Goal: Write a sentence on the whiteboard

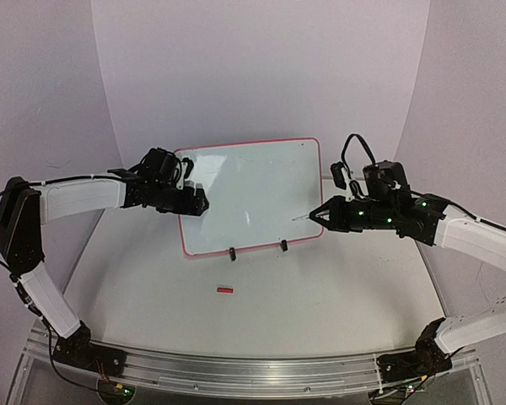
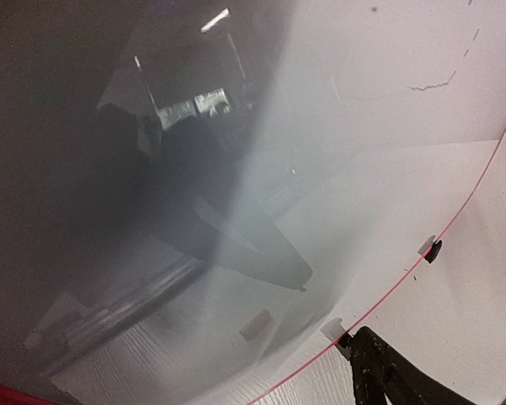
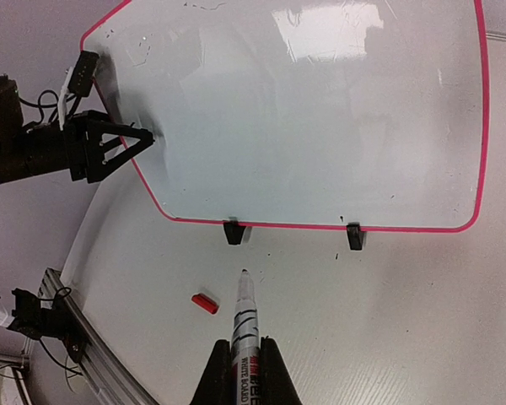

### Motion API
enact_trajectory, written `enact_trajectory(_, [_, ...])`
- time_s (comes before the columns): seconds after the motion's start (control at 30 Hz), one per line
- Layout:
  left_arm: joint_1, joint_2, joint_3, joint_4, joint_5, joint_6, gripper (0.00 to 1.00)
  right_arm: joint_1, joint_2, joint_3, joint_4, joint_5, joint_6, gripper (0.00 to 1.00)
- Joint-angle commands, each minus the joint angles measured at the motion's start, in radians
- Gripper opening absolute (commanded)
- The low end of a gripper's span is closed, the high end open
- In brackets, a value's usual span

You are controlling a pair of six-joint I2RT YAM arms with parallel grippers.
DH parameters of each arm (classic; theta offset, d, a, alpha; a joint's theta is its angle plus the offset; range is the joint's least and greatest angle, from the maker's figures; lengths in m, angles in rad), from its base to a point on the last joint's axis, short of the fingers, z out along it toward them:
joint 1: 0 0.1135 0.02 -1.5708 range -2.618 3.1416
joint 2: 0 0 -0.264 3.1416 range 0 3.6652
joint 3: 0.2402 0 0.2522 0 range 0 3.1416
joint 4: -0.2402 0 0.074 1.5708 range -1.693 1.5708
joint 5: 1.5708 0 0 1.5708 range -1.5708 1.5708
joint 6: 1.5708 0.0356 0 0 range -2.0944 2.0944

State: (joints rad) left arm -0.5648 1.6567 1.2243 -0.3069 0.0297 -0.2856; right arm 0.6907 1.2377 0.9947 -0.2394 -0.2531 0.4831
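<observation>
Overhead, the whiteboard (image 1: 251, 190) stands propped on two black feet (image 1: 233, 252) at mid-surface, its long axis running left to right between the two arms; no legible sentence shows on its face. The left hand (image 1: 198, 202) sits at the board's left edge; contact with the frame cannot be judged. The right hand (image 1: 322, 214) pinches a marker (image 1: 304, 218) whose tip points leftward over the lower right corner, so this is likely the arm placed to write. A red cap (image 1: 225, 289) lies on the surface (image 1: 320, 304) in front of the board. From the left wrist, the glossy face fills the view, with only faint unreadable strokes at upper right. From the right wrist, the uncapped marker's long axis aims at the lower frame between the feet. Its tip is apart from the face, which lies ahead and above.
</observation>
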Motion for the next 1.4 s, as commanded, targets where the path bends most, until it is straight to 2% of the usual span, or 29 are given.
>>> enact_trajectory(0.0, [-0.025, -0.014, -0.006, 0.036, 0.043, 0.015, 0.88, 0.006, -0.015, -0.001, 0.025, 0.015, -0.002, 0.0])
enact_trajectory(0.3, [-0.013, -0.135, -0.118, 0.05, 0.084, 0.046, 0.99, 0.031, 0.023, 0.043, 0.04, 0.0, -0.007, 0.0])
enact_trajectory(0.8, [0.171, -0.271, -0.198, 0.047, 0.302, 0.118, 1.0, 0.136, 0.224, 0.203, 0.159, 0.011, 0.001, 0.0])
enact_trajectory(1.03, [0.265, -0.325, -0.249, 0.145, 0.425, 0.171, 0.99, 0.174, 0.36, 0.352, 0.189, 0.025, 0.02, 0.0])
enact_trajectory(1.13, [0.299, -0.309, -0.253, 0.179, 0.491, 0.189, 0.92, 0.185, 0.424, 0.415, 0.204, 0.01, 0.02, 0.0])
enact_trajectory(1.37, [0.333, -0.277, -0.263, 0.264, 0.573, 0.221, 0.66, 0.2, 0.553, 0.562, 0.257, -0.066, 0.016, 0.0])
